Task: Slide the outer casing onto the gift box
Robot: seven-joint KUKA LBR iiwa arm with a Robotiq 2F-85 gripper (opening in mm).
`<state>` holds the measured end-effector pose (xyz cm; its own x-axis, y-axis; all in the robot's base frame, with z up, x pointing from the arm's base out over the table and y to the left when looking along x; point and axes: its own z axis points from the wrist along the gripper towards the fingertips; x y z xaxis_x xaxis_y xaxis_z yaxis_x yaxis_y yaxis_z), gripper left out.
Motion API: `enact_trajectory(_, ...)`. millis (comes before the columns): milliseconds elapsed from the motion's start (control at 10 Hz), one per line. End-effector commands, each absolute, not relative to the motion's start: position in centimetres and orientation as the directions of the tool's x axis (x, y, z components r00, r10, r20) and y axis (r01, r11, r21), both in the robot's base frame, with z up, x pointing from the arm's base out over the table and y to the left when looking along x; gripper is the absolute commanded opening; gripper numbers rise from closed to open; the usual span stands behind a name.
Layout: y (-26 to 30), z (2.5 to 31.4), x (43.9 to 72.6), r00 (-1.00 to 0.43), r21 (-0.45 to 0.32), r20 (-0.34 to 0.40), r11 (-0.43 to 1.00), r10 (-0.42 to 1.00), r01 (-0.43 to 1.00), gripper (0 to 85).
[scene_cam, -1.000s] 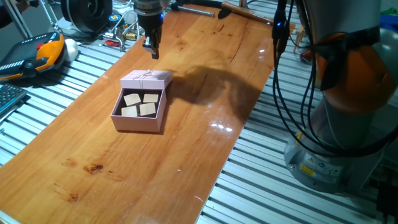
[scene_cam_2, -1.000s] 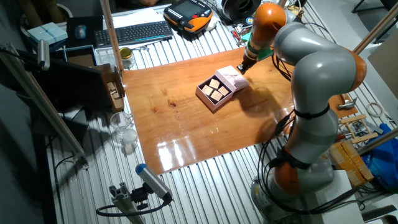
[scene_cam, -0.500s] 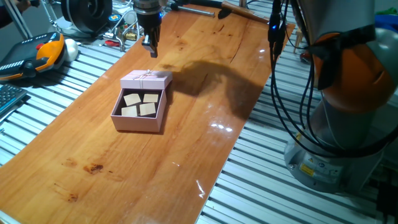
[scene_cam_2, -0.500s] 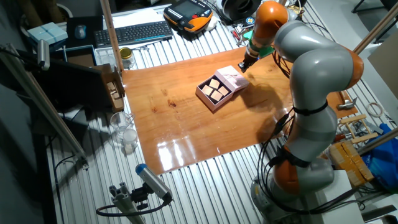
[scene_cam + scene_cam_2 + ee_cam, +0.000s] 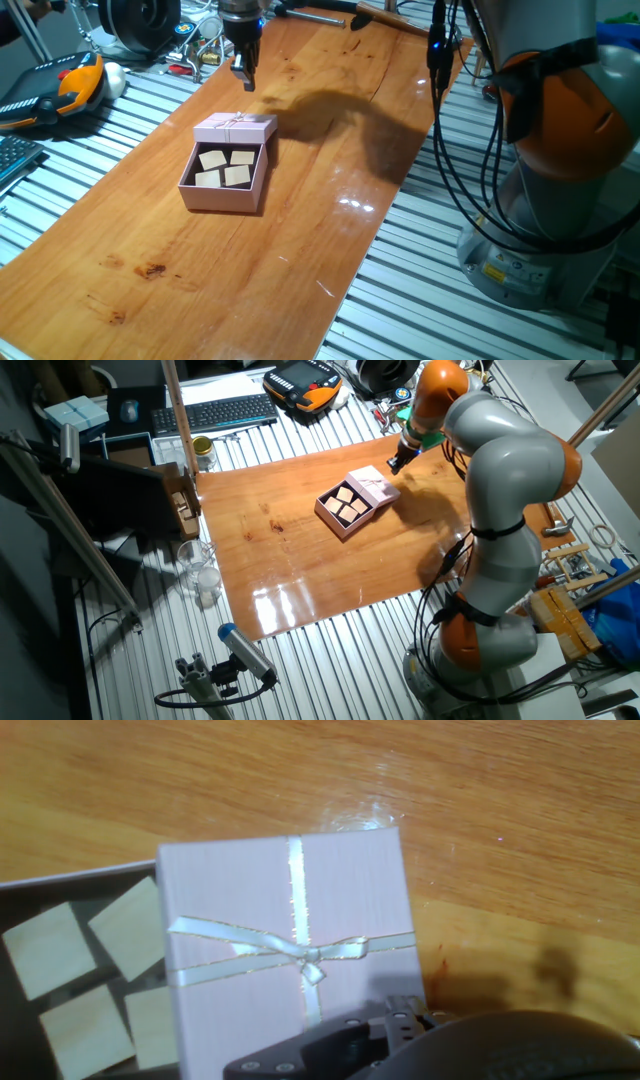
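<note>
Hand view shows the ribboned pink cardboard outer casing (image 5: 290,940) partly covering the gift box (image 5: 85,975) with tan squares. Gripper (image 5: 243,78) has stayed at about the same height, holding nothing; whether its jaws are parted, I cannot tell.

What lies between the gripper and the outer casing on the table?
Nothing: in one fixed view the gripper hangs above and beyond the outer casing, apart from it, and only bare wooden table shows between them.
</note>
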<state>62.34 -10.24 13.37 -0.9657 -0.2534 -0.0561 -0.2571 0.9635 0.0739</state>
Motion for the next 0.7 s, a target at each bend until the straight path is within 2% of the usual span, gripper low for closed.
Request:
enact_trajectory(0, -10.5, 13.1, 62.5, -0.965, 0.073, -0.061, 0.963, -0.254, -0.258, 0.0)
enact_trajectory(600, -11.4, 11.8, 62.9, -0.976, 0.054, -0.065, 0.976, -0.207, -0.211, 0.0)
